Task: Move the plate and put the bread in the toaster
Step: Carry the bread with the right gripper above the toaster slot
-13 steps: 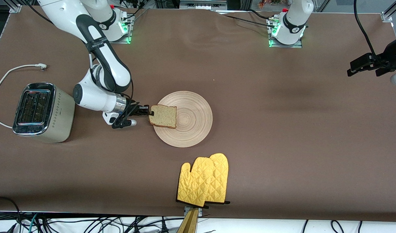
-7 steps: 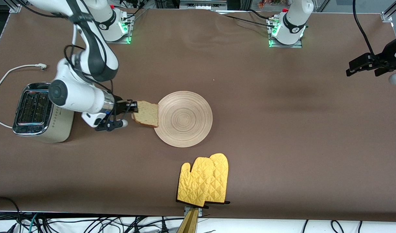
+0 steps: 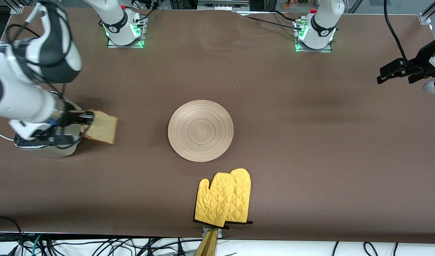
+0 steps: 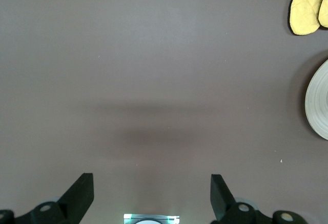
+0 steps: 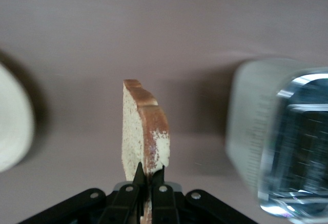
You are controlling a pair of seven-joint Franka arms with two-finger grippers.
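Right tool [image 3: 83, 121] is pinching the bread [image 3: 101, 127] by its edge right beside the toaster [image 3: 66, 151], left tool [image 3: 398, 71] waits spread over bare counter [image 3: 309, 160].

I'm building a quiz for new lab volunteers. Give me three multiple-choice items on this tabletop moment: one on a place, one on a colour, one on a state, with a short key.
1. Where is the bread?
A. On the plate
B. In the right gripper, in the air beside the toaster
C. In a toaster slot

2. What colour are the oven mitts?
A. Yellow
B. Green
C. Red

3. How is the left gripper?
A. Shut on the plate
B. Shut on a mitt
C. Open, holding nothing

Key:
1 B: the right gripper pinches the slice next to the toaster, and the plate is bare.
2 A: both mitts are yellow with a dark edge.
3 C: its fingers stand wide apart over bare table while that arm waits.
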